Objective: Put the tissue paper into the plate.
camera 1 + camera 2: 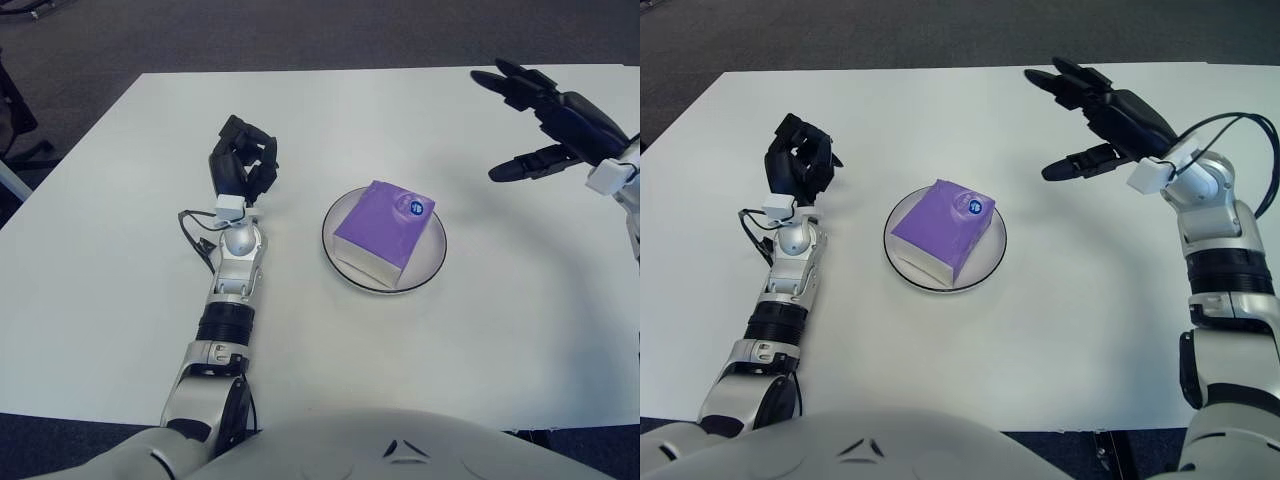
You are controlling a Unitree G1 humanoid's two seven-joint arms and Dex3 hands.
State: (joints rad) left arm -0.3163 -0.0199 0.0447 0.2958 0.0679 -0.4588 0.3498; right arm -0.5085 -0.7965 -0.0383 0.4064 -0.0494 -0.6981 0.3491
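In the left eye view, the purple tissue pack lies inside the round plate, tilted a little with one corner riding toward the rim, so the placing looks done and the step in hand is a clean retreat. The right hand hangs above the white worktop, its fingers spread and holding nothing, well apart from the pack, which lies below and to the left of them. In the right eye view, the same open spread shows, with a cable looping behind the wrist; a good retreat lifts up and away, keeping the thumb clear of the pack. The left hand shows left of the plate, fingers curled on nothing, idle.
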